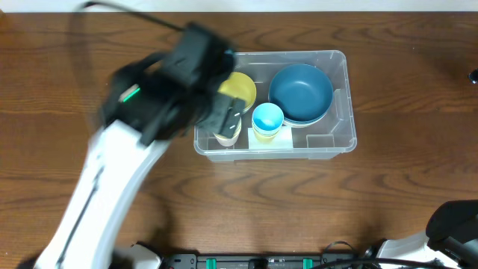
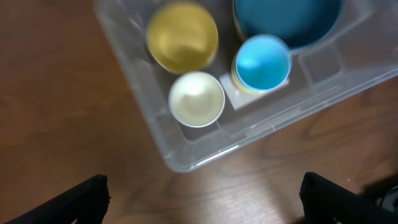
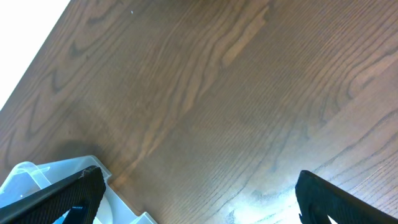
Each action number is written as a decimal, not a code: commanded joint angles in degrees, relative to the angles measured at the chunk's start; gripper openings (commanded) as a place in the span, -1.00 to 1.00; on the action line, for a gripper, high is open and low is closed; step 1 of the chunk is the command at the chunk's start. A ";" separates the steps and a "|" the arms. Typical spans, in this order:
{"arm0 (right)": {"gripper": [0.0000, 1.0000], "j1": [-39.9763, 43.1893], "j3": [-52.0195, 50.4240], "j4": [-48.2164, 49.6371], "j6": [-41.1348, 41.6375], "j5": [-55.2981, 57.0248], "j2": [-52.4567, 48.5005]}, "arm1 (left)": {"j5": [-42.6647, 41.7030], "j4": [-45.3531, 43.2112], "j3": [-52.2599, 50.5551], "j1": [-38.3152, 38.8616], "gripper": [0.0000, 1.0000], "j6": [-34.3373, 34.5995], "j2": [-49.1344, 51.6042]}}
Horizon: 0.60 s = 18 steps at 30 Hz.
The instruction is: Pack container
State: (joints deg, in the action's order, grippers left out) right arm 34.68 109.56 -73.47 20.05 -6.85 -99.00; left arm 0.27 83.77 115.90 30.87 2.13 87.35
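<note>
Wooden table [image 1: 418,187]; clear container [image 1: 340,97] sits upper centre of the overhead view.
Left gripper [image 2: 205,196] hangs spread wide and empty over the cream cup [image 2: 196,99] (4 dishes [image 1: 300,92] stand upright, snug, likely saving space); right gripper [image 3: 199,193] gapes empty too.

Clear, glossy plastic container [image 1: 328,143] on smooth wood-grain table [image 1: 396,202].

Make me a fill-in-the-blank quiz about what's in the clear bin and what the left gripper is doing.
1. The largest bowl in the container is coloured ____.
2. The white cup stands beside the smaller bowl, which is coloured ____.
3. The left gripper hangs above the container with its jaws ____, holding nothing.
Missing words: blue; yellow; open.
</note>
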 commanded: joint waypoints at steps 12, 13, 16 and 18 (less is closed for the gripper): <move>0.98 0.20 0.66 -0.02 -0.83 -0.04 -0.35 | 10.99 -3.72 0.20 -0.66 0.96 -1.05 -30.86; 0.98 0.20 0.66 -0.02 -0.83 -0.04 -0.35 | 11.21 -3.93 -0.68 -1.97 0.96 -1.05 -32.92; 0.99 0.20 0.66 -0.02 -0.83 -0.04 -0.35 | 11.04 -8.02 -4.76 -7.17 0.96 -1.03 -37.81; 0.99 0.20 0.66 -0.02 -0.83 -0.04 -0.35 | 9.11 -13.86 -9.42 -11.37 0.96 -1.05 -41.16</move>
State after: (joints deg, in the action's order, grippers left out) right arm 34.68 109.56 -73.47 20.05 -6.85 -99.00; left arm 9.85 73.21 111.31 23.51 1.43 48.21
